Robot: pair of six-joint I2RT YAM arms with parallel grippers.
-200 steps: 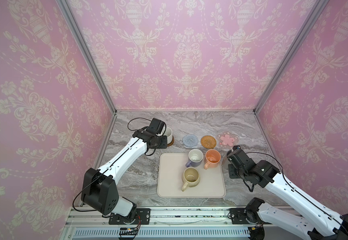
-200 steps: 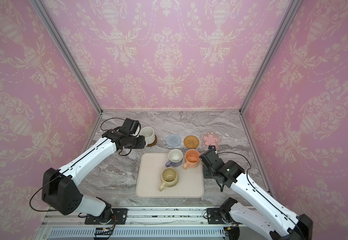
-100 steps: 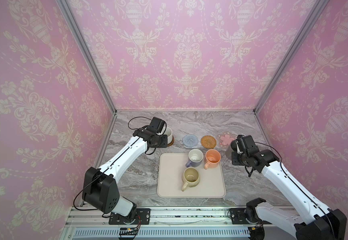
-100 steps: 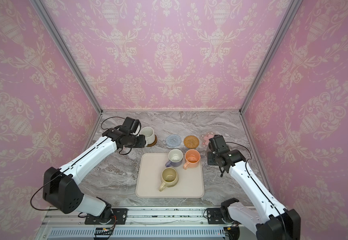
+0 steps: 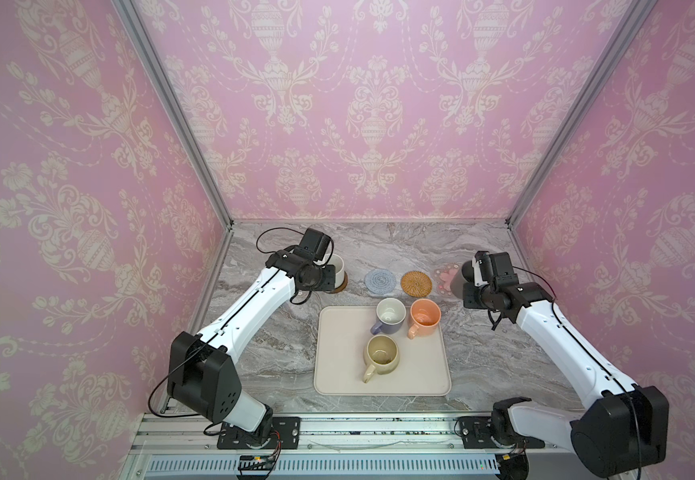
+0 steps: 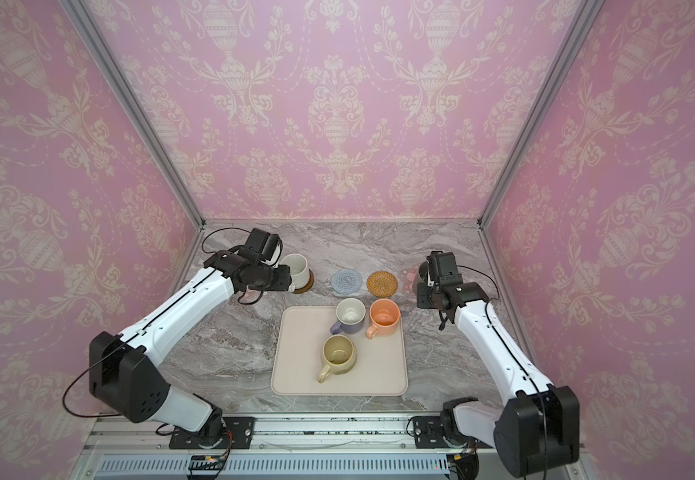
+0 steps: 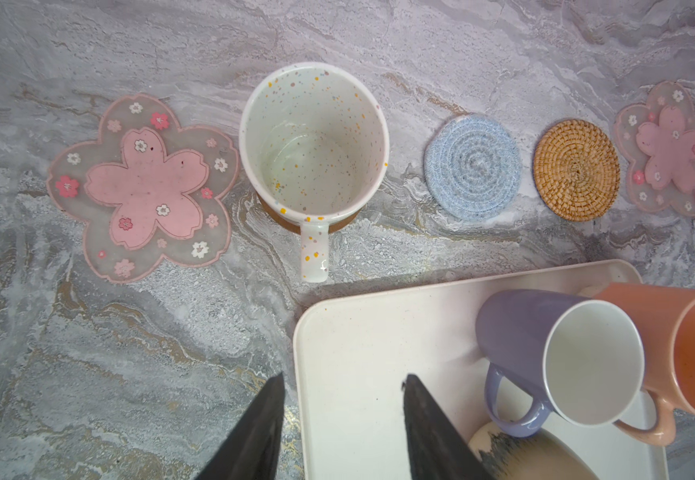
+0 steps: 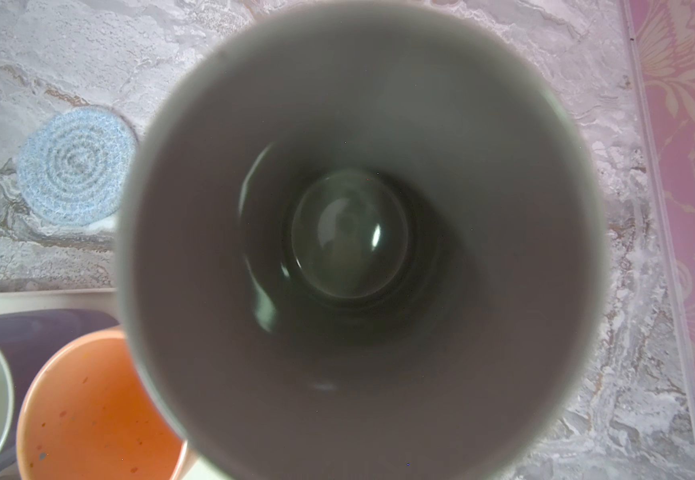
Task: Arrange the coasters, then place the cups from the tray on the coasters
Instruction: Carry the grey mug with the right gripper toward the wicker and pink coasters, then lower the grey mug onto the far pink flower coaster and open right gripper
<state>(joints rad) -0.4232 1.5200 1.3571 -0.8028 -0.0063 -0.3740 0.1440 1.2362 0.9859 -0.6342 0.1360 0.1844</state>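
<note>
- right wrist view is filled by the tall grey mug (image 8: pixel 350 232), upright and clamped in the right gripper (image 5: pixel 467 293).
- in both top views it hangs near the worktop's far right edge, over the pink flower coaster (image 5: pixel 443 277).
- the coaster's petals show only on the rattan coaster (image 5: pixel 416 283) side, so i judge a slight shift that way before lowering.
- left gripper (image 7: pixel 343 419) is half spread and empty, by the tray (image 7: pixel 358 353)'s far left corner.

Ahead of the left pincer (image 7: pixel 343 380), the white mug (image 7: pixel 314 141) is glossy speckled glaze. Flanking it are a translucent rubbery flower coaster (image 7: pixel 142 187), a soft crocheted round (image 7: pixel 472 166), then a rough woven rattan disc (image 7: pixel 576 169). Nearer the pincer, the tray (image 7: pixel 370 353) looks matt and smooth. The grey mug (image 8: pixel 358 232) gleams inside.
</note>
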